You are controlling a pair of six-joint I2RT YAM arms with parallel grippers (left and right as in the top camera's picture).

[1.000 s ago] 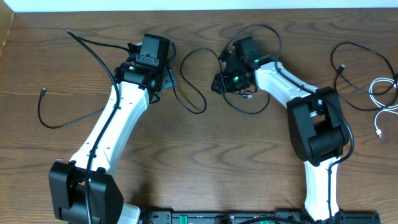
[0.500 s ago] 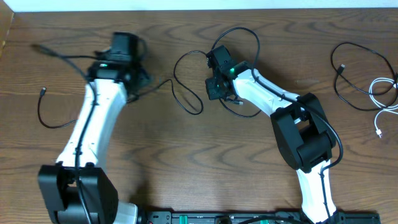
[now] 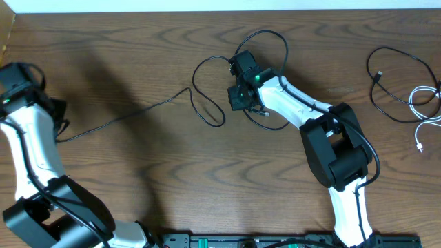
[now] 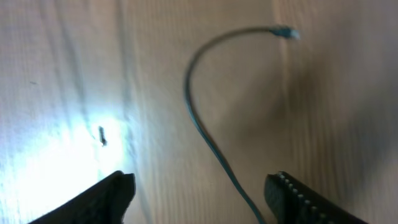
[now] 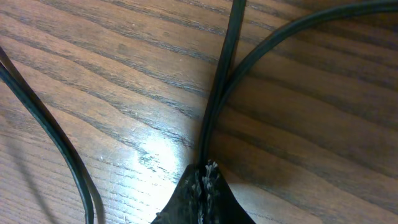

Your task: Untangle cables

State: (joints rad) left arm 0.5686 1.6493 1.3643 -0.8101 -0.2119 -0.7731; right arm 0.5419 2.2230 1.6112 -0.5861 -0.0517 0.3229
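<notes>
A tangle of black cables (image 3: 207, 96) loops at the table's middle, and one strand (image 3: 124, 114) runs out straight toward the left. My right gripper (image 3: 241, 98) is shut on a black cable (image 5: 222, 87) at the tangle; the pinched fingertips (image 5: 202, 180) press to the wood. My left gripper (image 3: 58, 114) is at the far left edge, open. In the left wrist view a thin cable (image 4: 199, 124) with a small plug end (image 4: 283, 31) passes between its wide fingers (image 4: 289, 193) without being pinched.
A separate black cable (image 3: 386, 86) and a white cable (image 3: 424, 103) lie at the right edge. The right arm's white links (image 3: 303, 103) cross the table to the right of the tangle.
My left arm swept far to the left, and one black strand is now drawn out straight from the tangle. The right gripper closed on a cable and then stayed put.
</notes>
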